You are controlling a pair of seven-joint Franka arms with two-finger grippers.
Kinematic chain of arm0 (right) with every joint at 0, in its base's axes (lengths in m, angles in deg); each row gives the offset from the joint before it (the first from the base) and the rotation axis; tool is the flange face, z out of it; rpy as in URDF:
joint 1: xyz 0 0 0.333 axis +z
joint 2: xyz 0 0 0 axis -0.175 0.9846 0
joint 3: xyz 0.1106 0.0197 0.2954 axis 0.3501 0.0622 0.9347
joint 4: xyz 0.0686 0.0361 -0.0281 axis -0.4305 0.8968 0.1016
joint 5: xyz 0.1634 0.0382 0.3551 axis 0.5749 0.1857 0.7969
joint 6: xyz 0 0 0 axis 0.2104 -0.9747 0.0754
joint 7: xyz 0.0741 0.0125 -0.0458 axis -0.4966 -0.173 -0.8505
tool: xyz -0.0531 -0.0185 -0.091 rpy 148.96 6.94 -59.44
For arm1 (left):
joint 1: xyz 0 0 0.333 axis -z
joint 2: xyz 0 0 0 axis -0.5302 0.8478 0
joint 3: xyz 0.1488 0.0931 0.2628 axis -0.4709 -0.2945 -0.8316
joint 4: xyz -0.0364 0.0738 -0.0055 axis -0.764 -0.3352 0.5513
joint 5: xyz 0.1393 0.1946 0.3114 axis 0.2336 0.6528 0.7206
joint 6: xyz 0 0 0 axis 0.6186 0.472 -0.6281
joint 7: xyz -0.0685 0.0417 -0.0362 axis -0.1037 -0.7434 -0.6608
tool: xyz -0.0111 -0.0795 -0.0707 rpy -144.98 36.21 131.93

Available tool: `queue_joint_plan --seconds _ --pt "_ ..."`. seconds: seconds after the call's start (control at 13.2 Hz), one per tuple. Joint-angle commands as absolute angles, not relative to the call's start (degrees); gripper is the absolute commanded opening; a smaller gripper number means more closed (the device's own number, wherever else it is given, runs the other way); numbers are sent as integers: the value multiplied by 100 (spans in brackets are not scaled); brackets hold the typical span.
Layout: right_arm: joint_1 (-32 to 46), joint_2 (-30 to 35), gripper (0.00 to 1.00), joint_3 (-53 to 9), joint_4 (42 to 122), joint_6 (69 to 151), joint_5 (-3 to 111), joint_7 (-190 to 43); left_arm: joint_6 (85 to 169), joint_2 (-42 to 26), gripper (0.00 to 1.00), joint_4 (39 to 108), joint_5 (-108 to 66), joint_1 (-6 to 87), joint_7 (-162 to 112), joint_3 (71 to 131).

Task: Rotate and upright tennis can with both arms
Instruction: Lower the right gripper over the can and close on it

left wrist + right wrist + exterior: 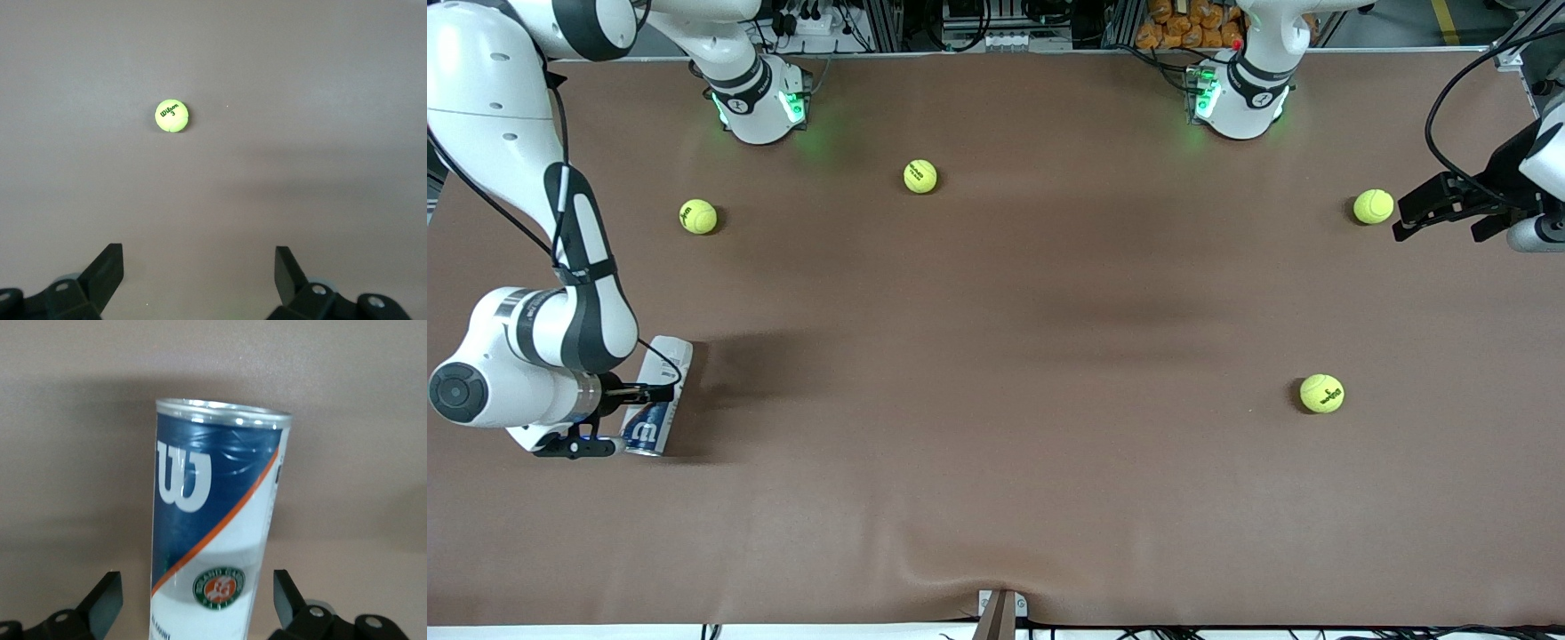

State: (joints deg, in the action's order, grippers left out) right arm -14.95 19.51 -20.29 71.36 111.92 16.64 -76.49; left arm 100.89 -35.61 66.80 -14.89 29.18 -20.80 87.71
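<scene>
We see the tennis can (659, 396) lying on its side on the brown bench (996, 498), at the right arm's end. Its dark blue W end points toward the front camera.

The right tool (618, 418) sits low at the can, fingers spread wide, one over the can's middle and the other just off its blue end; we can't tell contact from the front view. In the right wrist view the can (217, 520) runs between the two finger tips (107, 597), metal rim away from the wrist, gaps on both sides, so nothing is clamped.

The left tool (1440, 209) hangs at the left arm's end of the bench, well apart from the can, fingers also apart and empty. Just beside it we see a tennis ball (1373, 206). The left wrist view shows one ball (172, 116) on bare bench ahead of the open fingers (107, 270).

Three more balls relative to the can: one (698, 216) farther from the camera, near the right arm's base; one (920, 176) farther still and toward the middle; one (1321, 393) at about the can's depth, well apart toward the left arm's end.
</scene>
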Motion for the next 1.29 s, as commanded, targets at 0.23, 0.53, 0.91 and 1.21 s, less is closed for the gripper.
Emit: queue_joint_plan --seconds 0.23,0.53,0.91,1.21 --pt "-1588 2145 100 -1959 7009 11220 1658 -7761 10024 -3541 100 6629 -1544 2868 -1995 8807" --pt "-1596 2259 100 -1959 7000 11272 1649 -7893 10024 -3541 100 6629 -1544 2859 -1995 8807" --pt "-1702 2356 100 -1959 7009 11264 1650 -7902 10024 -3550 100 6629 -1536 2868 -1995 8807" --pt "-1755 2382 100 -1959 7036 11255 1658 -8007 10024 -3541 100 6629 -1544 2868 -1995 8807"
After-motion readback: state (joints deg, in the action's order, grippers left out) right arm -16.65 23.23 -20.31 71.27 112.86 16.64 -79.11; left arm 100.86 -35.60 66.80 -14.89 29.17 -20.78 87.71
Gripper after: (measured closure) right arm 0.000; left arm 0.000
